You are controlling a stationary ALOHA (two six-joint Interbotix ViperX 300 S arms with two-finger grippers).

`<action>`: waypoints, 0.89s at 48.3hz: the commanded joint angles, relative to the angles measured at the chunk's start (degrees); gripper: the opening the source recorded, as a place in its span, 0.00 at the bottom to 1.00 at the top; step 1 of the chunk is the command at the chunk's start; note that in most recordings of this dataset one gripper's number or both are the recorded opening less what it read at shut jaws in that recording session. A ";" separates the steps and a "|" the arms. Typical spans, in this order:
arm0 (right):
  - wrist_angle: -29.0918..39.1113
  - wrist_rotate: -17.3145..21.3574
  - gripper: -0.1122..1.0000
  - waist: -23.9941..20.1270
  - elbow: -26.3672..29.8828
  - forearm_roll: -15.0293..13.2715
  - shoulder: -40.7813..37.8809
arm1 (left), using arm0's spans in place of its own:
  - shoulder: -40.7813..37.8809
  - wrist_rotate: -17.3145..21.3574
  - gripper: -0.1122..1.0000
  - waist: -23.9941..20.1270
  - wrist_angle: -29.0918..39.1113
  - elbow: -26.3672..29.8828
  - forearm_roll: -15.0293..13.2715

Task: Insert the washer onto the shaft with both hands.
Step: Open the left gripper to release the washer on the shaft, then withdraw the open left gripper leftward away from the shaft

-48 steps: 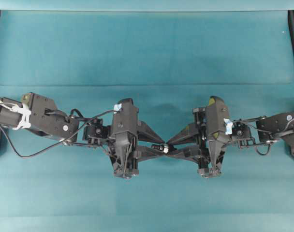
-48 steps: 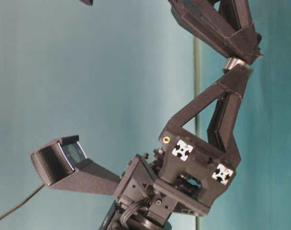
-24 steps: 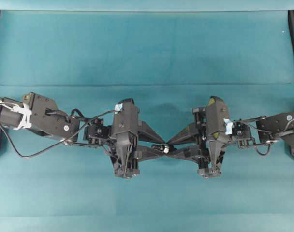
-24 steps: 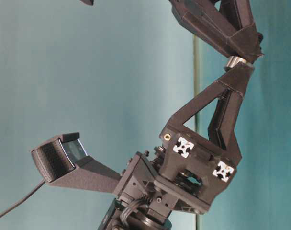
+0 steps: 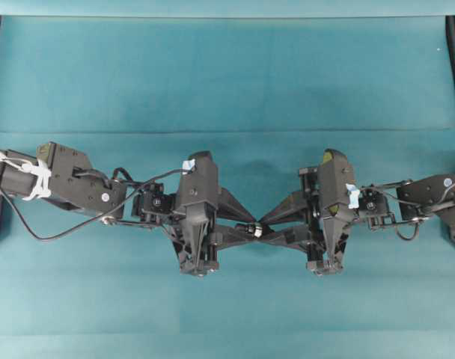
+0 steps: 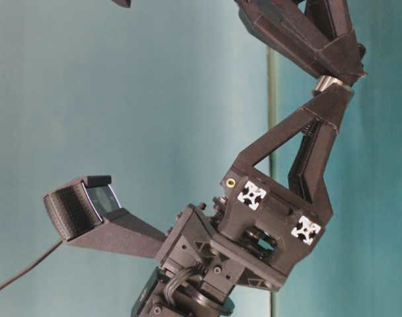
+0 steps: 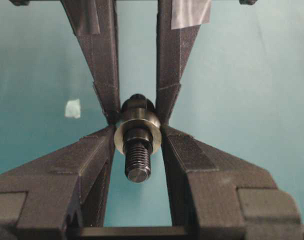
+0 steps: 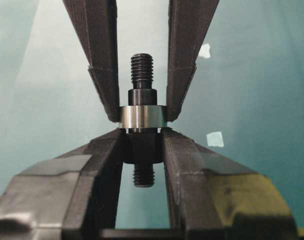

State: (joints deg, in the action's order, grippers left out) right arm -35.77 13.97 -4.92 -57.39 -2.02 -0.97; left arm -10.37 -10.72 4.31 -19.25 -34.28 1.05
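The washer already sits around the shaft, against its thicker middle, held in the air between the two grippers above the teal cloth. The right gripper clamps narrowly on the shaft's thick section. The left gripper has its fingertips beside the washer's rim, but whether they grip or stand slightly apart from it I cannot tell. To finish well, I judge the left gripper should open evenly and back straight off along the shaft's axis, so the ring is not dragged off, while the right keeps the shaft level. A small pale scrap lies on the cloth. No readable writing shows; only blank tape tags.
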 commanded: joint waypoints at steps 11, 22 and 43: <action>-0.18 0.44 0.10 -0.26 0.70 0.09 0.53 | 0.70 0.09 0.91 -0.35 0.09 0.88 0.18; -0.09 0.35 0.10 -0.26 0.70 0.09 0.53 | 2.02 0.18 0.83 -0.09 2.81 0.53 0.18; 0.70 0.35 0.10 -0.26 0.70 0.09 0.53 | 15.38 1.14 0.83 0.70 14.68 -5.71 0.18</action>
State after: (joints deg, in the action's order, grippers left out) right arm -34.72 13.97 -5.01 -57.30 -2.02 -0.88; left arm 1.23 -9.76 4.92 -5.27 -39.46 1.14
